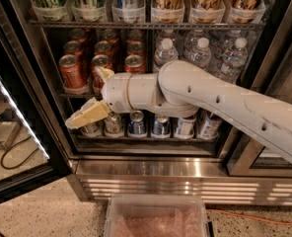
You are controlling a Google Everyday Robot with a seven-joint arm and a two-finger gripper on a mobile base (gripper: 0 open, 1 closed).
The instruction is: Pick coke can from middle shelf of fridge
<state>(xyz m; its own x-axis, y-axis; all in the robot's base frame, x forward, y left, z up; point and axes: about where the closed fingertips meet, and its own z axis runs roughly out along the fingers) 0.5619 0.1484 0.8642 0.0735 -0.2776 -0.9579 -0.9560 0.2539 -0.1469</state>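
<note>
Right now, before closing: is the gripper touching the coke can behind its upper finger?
Cannot tell: camera view shows the gripper at the middle shelf overlapping the coke can; depth hidden.

the gripper (84,98) at the middle shelf (69,95) hides part of a coke can (100,63).
</note>
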